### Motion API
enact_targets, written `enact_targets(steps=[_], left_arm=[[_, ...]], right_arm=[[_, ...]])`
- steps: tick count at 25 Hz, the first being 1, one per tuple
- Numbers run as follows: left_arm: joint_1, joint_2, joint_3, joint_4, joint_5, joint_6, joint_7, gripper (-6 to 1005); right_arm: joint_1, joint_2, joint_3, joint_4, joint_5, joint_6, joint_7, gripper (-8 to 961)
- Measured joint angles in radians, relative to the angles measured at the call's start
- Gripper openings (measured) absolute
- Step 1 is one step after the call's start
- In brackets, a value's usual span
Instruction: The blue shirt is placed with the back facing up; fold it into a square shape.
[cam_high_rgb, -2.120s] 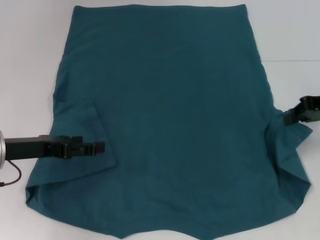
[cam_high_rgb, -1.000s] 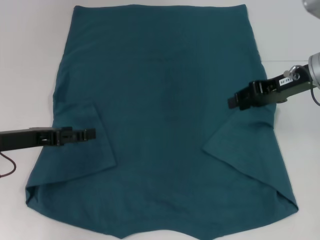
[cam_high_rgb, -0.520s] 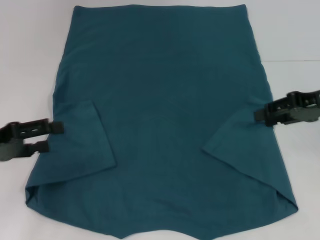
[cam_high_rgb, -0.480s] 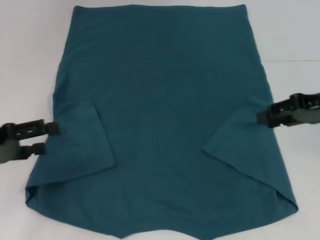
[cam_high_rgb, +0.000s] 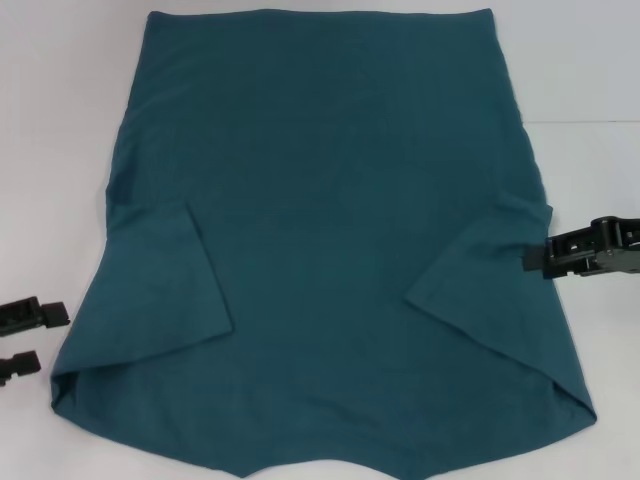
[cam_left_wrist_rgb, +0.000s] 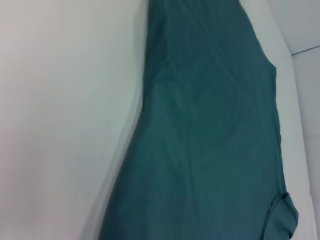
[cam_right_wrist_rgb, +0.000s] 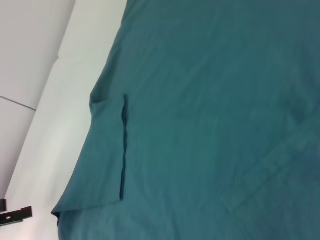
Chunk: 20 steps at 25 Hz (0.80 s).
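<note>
The blue shirt (cam_high_rgb: 330, 200) lies flat on the white table, back up, hem at the far side. Its left sleeve (cam_high_rgb: 165, 290) and right sleeve (cam_high_rgb: 490, 290) are both folded inward onto the body. My left gripper (cam_high_rgb: 53, 337) is open beside the shirt's left edge, over bare table and touching no cloth. Over the shirt's right edge my right gripper (cam_high_rgb: 537, 260) is open and holds nothing. The left wrist view shows the shirt (cam_left_wrist_rgb: 210, 140) lengthwise. The right wrist view shows the shirt (cam_right_wrist_rgb: 210, 100) and, far off, the left gripper's finger (cam_right_wrist_rgb: 15, 215).
White table (cam_high_rgb: 60, 120) surrounds the shirt on the left, right and far sides. A seam in the table surface (cam_high_rgb: 590, 122) runs off to the right. The shirt's near edge reaches the bottom of the head view.
The right gripper carried the right sleeve inward, let it go and drew back to the shirt's right edge. The left gripper withdrew left off the cloth.
</note>
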Motion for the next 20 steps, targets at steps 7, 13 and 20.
enact_targets(steps=[7, 13, 20], left_arm=[[0.009, -0.005, 0.013, -0.059, 0.008, -0.079, 0.024, 947], [0.007, -0.006, 0.02, -0.084, 0.029, -0.125, 0.03, 947], [0.01, -0.013, 0.02, -0.106, 0.03, -0.15, 0.093, 947]], right_arm=[[-0.008, 0.021, 0.013, 0.002, 0.001, 0.007, -0.046, 507], [-0.015, 0.028, 0.032, 0.002, 0.001, 0.012, -0.053, 507], [-0.021, 0.029, 0.049, 0.002, 0.001, 0.014, -0.054, 507]])
